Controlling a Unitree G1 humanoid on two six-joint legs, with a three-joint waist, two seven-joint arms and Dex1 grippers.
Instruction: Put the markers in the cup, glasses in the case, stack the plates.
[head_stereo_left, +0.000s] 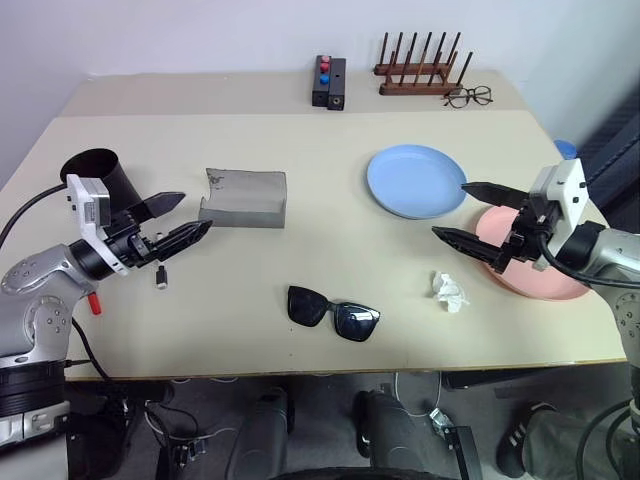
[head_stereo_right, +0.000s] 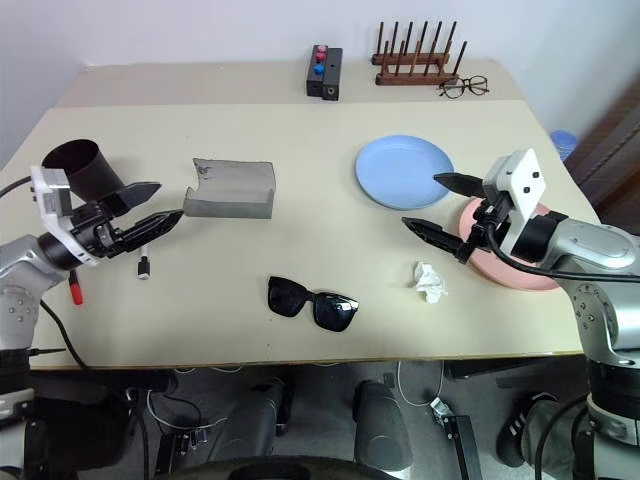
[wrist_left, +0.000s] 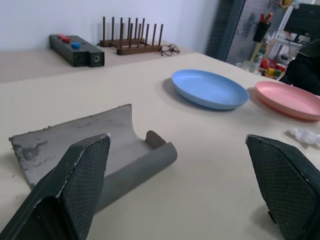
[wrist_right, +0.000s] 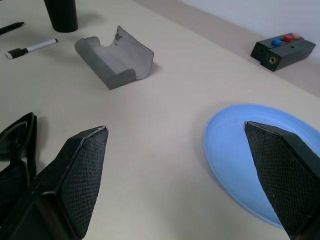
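Note:
The black cup (head_stereo_left: 100, 172) stands at the table's left side. A grey case (head_stereo_left: 243, 198) lies open to its right. Black sunglasses (head_stereo_left: 333, 312) rest near the front edge. The light blue plate (head_stereo_left: 415, 180) sits right of centre, and the pink plate (head_stereo_left: 545, 282) lies nearer at the right edge. My left gripper (head_stereo_left: 197, 212) hovers open between cup and case, above a white marker (head_stereo_right: 143, 262). A red marker (head_stereo_right: 75, 292) pokes out under the left arm. My right gripper (head_stereo_left: 448, 209) stands open and empty over the near edges of both plates.
A crumpled white paper (head_stereo_left: 449, 290) lies in front of the pink plate. At the back stand a black box with red and blue buttons (head_stereo_left: 329, 82), a wooden peg rack (head_stereo_left: 420, 72) and thin-rimmed spectacles (head_stereo_left: 468, 96).

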